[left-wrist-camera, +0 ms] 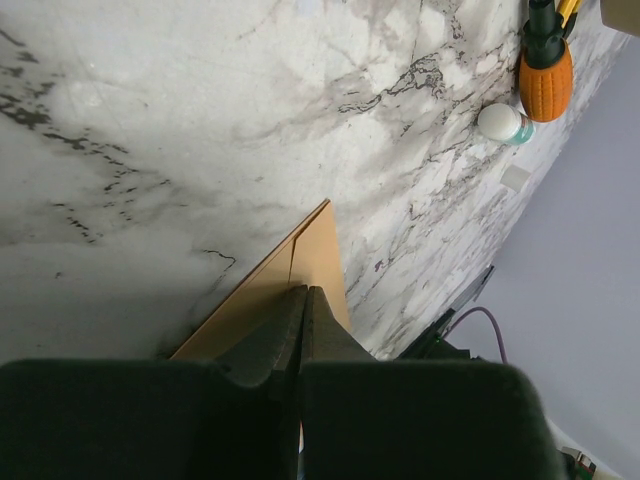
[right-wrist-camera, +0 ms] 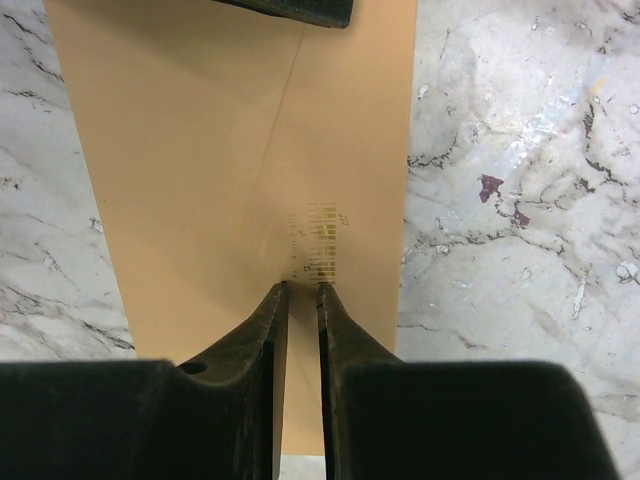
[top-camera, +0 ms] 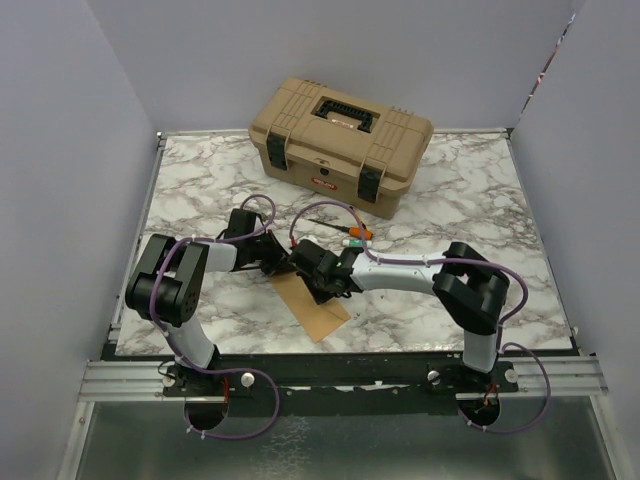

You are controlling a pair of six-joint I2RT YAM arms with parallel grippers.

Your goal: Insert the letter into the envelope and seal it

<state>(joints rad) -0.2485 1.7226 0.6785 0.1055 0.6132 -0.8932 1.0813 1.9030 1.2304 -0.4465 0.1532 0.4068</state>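
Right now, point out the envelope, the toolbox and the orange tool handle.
envelope [top-camera: 316,316], top view, on its uncovered near part.
toolbox [top-camera: 340,140], top view, on its lid.
orange tool handle [left-wrist-camera: 546,85], left wrist view, on the handle's middle.

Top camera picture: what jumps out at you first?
A big tan toolbox sits at the back of the marble table. In the middle, the left claw and right claw meet over a brown envelope lying flat near the front.
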